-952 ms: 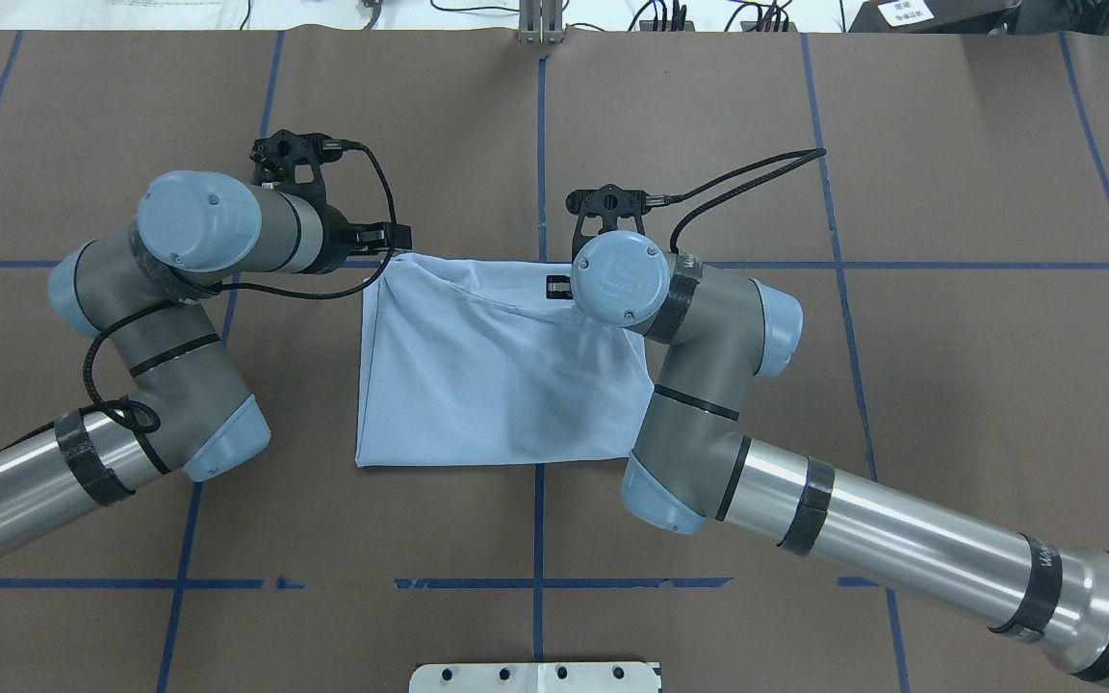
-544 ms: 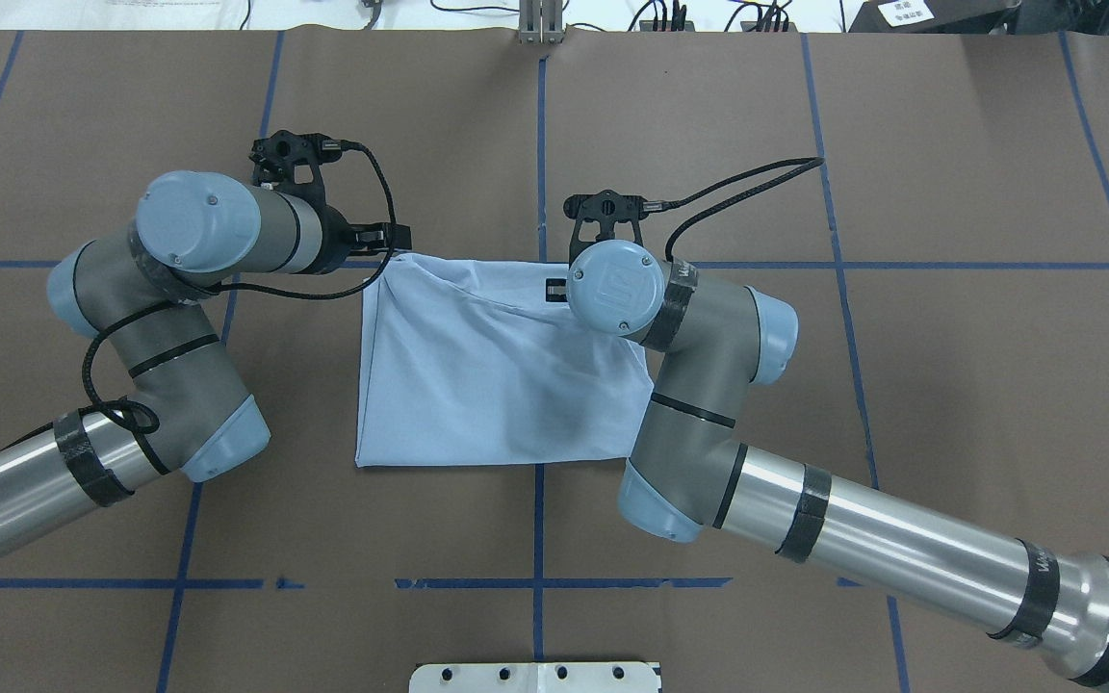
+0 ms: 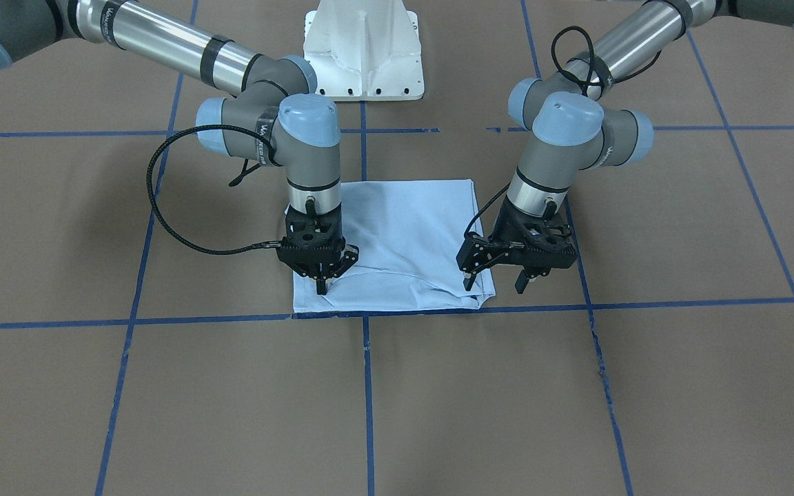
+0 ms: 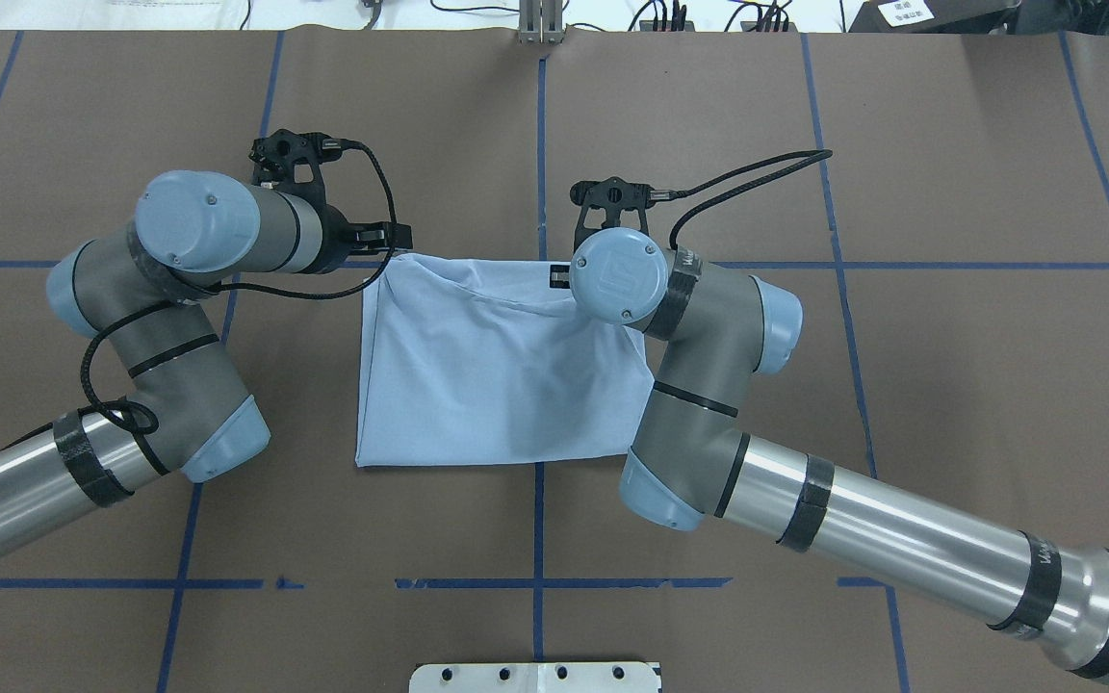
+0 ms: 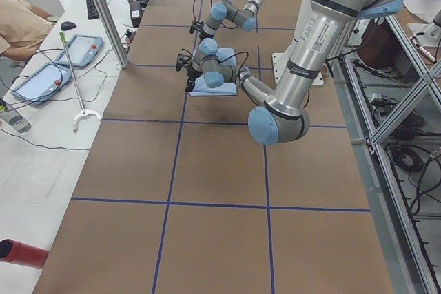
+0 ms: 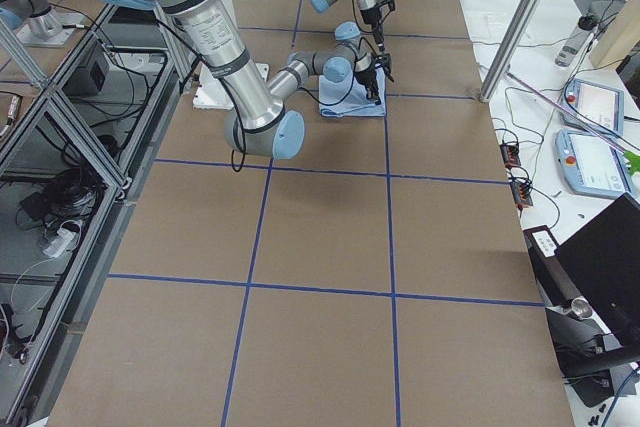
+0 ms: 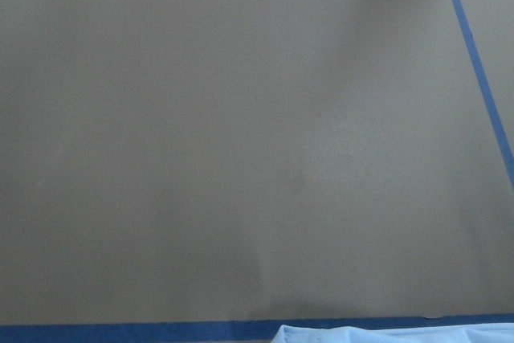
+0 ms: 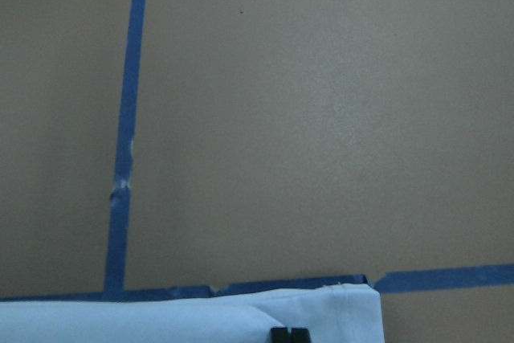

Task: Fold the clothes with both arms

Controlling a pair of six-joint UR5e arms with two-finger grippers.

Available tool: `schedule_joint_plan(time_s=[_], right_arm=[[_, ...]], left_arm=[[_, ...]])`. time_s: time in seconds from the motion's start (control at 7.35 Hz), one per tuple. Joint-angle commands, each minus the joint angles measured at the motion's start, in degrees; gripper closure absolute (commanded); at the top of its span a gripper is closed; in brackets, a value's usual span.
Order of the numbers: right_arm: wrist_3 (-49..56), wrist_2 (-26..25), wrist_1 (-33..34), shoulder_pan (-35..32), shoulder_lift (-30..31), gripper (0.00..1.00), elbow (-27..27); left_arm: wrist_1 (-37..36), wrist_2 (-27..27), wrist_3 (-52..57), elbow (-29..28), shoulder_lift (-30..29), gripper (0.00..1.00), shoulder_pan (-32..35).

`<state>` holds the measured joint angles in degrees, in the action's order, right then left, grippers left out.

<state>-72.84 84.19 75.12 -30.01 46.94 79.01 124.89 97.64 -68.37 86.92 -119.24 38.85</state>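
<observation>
T-shirt (image 3: 404, 227), light blue and folded to a rough square, lies flat on the brown table (image 3: 163, 386) in the front-facing view, its operator-side edge along a blue tape line (image 3: 231, 319). The right gripper (image 3: 319, 281) stands upright near one corner of that edge with its fingers drawn together, apparently nipping the top layer. The left gripper (image 3: 495, 281) is spread wide at the other corner, one finger over the cloth, the other over bare table, holding nothing. From overhead, a slack crease sags along the far edge between the two grippers (thin jersey, I judge: light, limp, unable to hold a line). It will droop wherever it is unsupported and is best taken at both corners of one edge, pinching all layers. The two side views show the shirt only as a small pale patch under both wrists, too small to judge the jaws. The left wrist camera catches a sliver of cloth beyond the tape and no fingers. The right wrist camera shows a neat doubled corner with two black fingertips nearly touching over it.
</observation>
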Motion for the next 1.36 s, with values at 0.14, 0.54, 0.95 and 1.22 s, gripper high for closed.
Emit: schedule_joint_plan(time_s=[0.14,0.54,0.95,1.22], right_arm=[[0.8,-1.7,-0.3,-0.8,0.1,0.24,-0.9],[11.0,16.6,-0.2,-8.9,0.0,0.00,0.0],[24.0,28.7,4.7,-20.7,11.9,0.00,11.8],[42.8,36.3,14.0,-32.4,21.8,0.00,20.0]], left_arm=[[0.0,0.0,0.1,1.6,1.1,0.00,-0.1],[-1.0,1.1,0.7,5.8,3.0,0.00,0.0],[-11.0,8.6,16.3,21.3,13.5,0.00,5.7],[-15.6,13.9,32.7,26.9,22.0,0.00,16.5]])
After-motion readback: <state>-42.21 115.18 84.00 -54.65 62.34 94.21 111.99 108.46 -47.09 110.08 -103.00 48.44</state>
